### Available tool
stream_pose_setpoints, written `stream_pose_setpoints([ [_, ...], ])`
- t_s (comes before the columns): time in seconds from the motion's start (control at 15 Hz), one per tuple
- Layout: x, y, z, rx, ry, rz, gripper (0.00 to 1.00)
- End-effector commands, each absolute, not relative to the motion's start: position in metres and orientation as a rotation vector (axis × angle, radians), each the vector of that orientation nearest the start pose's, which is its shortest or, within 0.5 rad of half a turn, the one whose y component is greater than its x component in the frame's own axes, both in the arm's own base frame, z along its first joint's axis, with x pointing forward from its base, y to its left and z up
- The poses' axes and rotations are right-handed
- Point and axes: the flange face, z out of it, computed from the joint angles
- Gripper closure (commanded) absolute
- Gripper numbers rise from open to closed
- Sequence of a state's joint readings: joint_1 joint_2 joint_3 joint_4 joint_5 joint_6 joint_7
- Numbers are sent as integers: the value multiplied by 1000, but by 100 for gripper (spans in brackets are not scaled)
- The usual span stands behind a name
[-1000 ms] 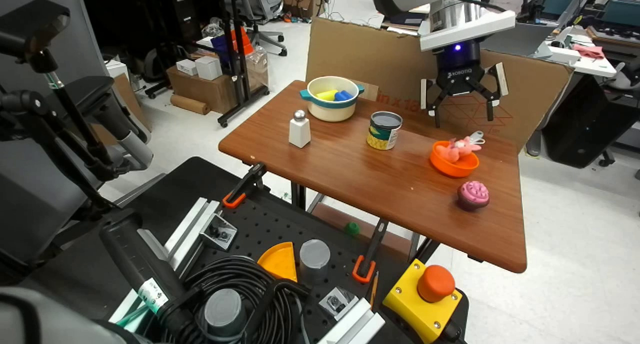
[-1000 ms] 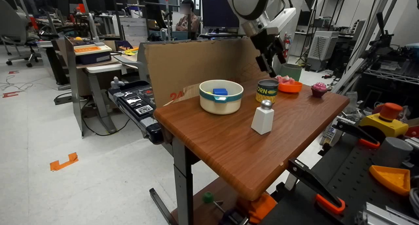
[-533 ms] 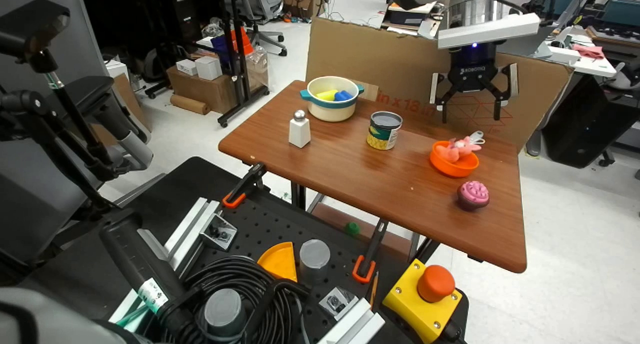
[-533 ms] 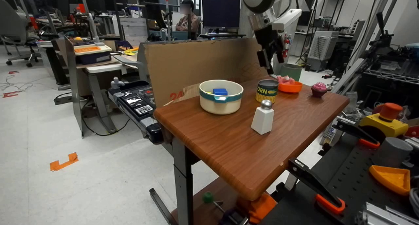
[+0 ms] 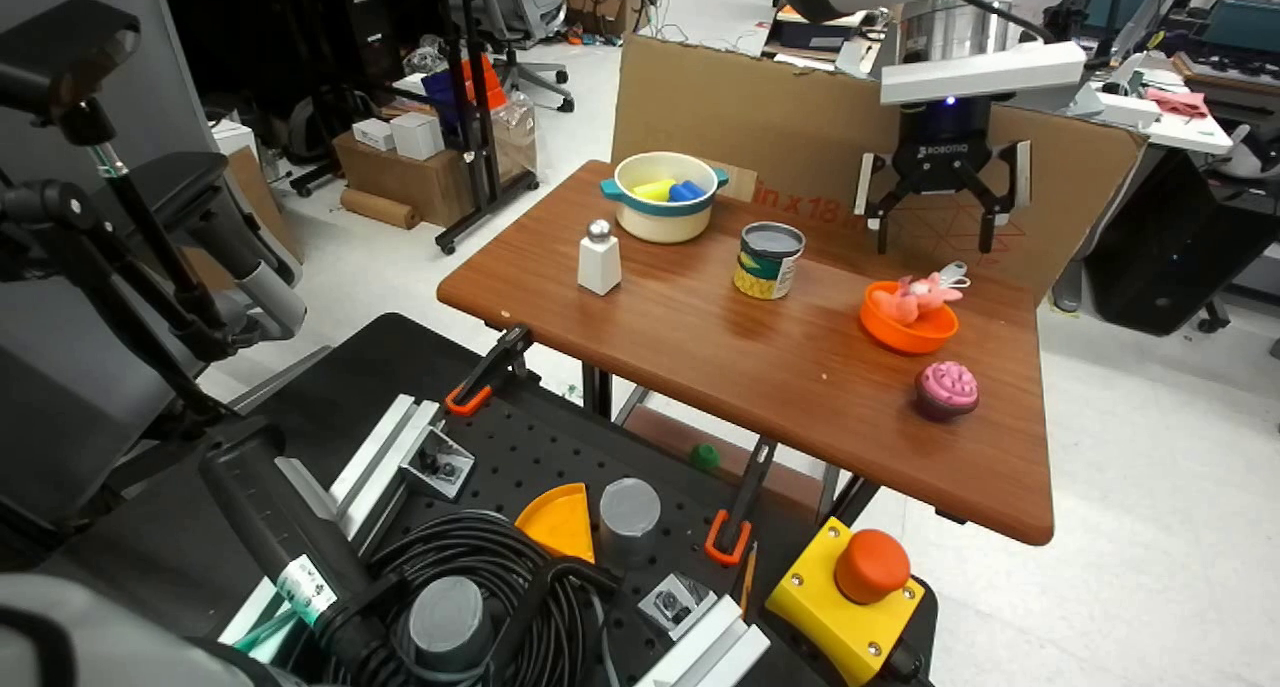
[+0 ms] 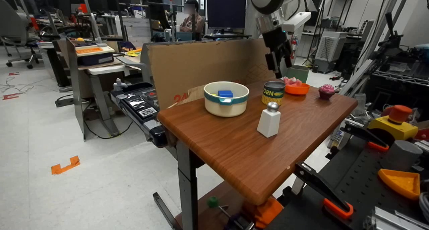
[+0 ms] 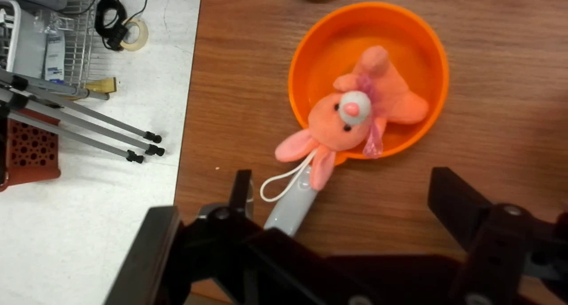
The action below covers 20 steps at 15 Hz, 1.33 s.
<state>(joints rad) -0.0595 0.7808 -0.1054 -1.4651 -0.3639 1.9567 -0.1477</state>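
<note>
Button box [image 5: 840, 615]: Yellow with a big red button, it sat on the black board [image 5: 600, 457] next to the table [image 5: 680, 317].
Cupcake [image 5: 947, 391]: It had a pink top and sat close to one short edge of the table.
Orange bowl [image 5: 900, 341]: It sat just past the cupcake, near the corner where that short edge ran into the far long edge.
Bunny [image 7: 335, 127]: The pink toy bunny lay in the orange bowl, with its ears poking out over the rim.
Grey handle [image 7: 290, 207]: It stuck out by the bunny's ears, on the side of the far long edge. What it belonged to was hard to tell.
Shaker [image 5: 599, 265]: White with a silver top, it stood up straight over toward the table's other short edge.
Corn can [image 5: 768, 265]: It stood up straight about halfway along the table, closer to the far long edge.
Pot [image 5: 662, 225]: Cream with blue-green handles, it sat near the corner of the far long edge and the other short edge. A yellow thing [image 5: 653, 190] and a blue thing [image 5: 687, 191] were inside.
Gripper [image 5: 934, 235]: Its jaws were wide apart. It hung in the air above the table, near the far long edge, with the bunny and the grey handle closest to it.
Cardboard [image 5: 720, 97]: A big brown sheet, it stood up along the far long edge.
</note>
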Motion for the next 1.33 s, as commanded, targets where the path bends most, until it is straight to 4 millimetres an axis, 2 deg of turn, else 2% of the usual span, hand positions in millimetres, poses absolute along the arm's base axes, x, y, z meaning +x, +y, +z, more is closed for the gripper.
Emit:
stream_pose_setpoints([
  [0.0, 669, -118, 204, -3421, -384, 635, 0],
  [0.13, 668, -116, 202, -3421, -409, 627, 0],
  [0.53, 665, -110, 207, -3423, -646, 448, 0],
  [0.73, 661, -107, 209, -3423, -710, 426, 0],
  [0.87, 659, -108, 209, -3456, -669, 444, 0],
  [1.13, 659, -113, 211, -3545, -451, 422, 0],
  [1.27, 658, -114, 212, -3533, -426, 417, 0],
])
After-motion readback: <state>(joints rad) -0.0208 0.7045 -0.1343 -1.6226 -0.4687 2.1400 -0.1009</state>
